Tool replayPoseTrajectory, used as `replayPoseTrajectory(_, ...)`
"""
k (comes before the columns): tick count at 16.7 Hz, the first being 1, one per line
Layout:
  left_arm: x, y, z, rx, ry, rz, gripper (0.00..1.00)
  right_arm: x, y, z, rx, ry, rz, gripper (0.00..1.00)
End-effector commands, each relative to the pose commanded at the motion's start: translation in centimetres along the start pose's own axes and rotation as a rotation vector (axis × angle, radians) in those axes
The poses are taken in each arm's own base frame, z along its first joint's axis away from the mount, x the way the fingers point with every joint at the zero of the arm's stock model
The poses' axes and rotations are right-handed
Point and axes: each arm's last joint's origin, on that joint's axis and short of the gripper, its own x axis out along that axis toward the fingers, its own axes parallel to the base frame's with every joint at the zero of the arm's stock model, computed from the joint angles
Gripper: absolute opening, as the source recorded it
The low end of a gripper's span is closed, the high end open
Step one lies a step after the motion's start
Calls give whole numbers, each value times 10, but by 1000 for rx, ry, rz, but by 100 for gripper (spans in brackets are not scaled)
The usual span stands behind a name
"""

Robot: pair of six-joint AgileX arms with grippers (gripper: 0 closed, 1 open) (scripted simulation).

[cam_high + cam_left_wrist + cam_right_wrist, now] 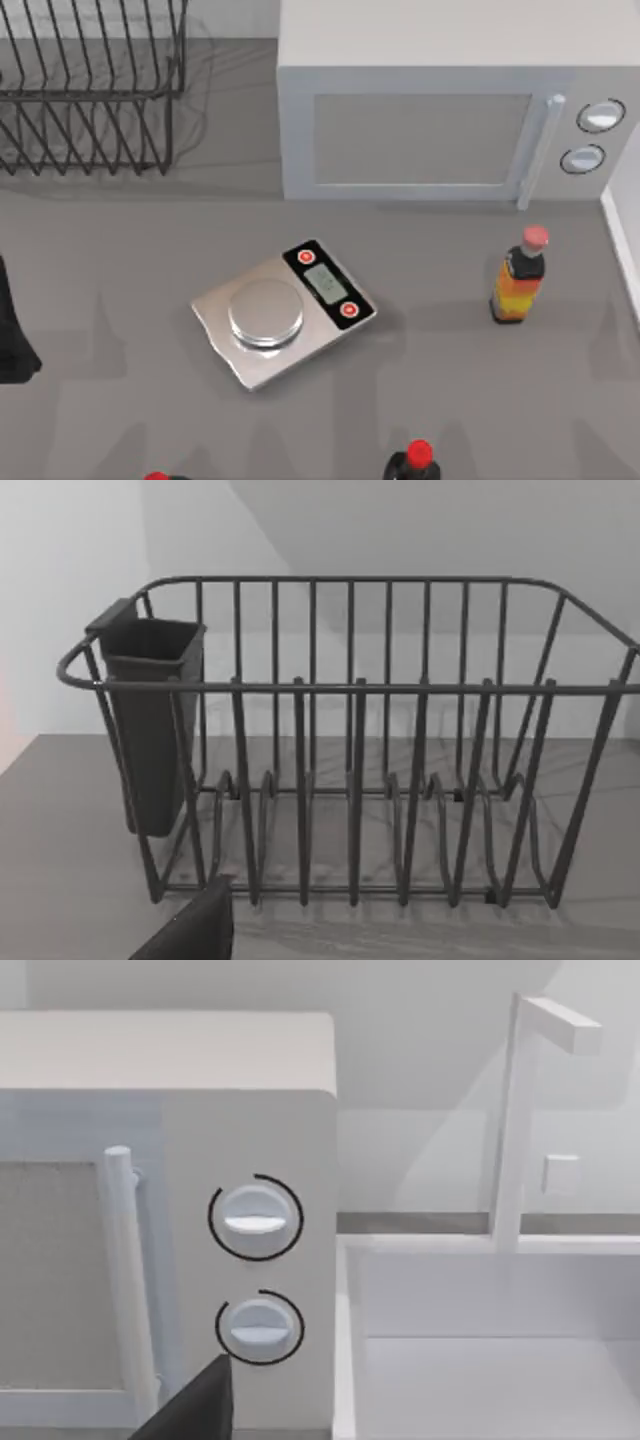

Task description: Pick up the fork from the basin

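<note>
Ahead of the right gripper, the basin (470, 1360) lies open from above; the microwave (250, 1260) walls one side, and the tap (515, 1120) rises at its back rim.

1. No words or numbers can be read anywhere.
2. Small marks are seen on the screen of the kitchen scale (283, 312), but they are too tiny to be read.
</note>
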Motion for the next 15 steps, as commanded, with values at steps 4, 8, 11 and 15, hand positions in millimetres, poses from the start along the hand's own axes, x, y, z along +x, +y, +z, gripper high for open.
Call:
replayPoseTrajectory(4, 0, 0, 0, 0, 0, 0, 100, 3, -2, 21, -15, 88, -18, 100)
replayPoseTrajectory(8, 0, 0, 0, 0, 0, 0, 100, 20, -6, 60, -39, 264, -49, 100)
replayPoseTrajectory(11, 0, 0, 0, 0, 0, 0, 100, 48, -13, 91, -57, 437, -73, 100)
replayPoseTrajectory(15, 0, 0, 0, 0, 0, 0, 100, 110, -28, 120, -72, 705, -91, 100)
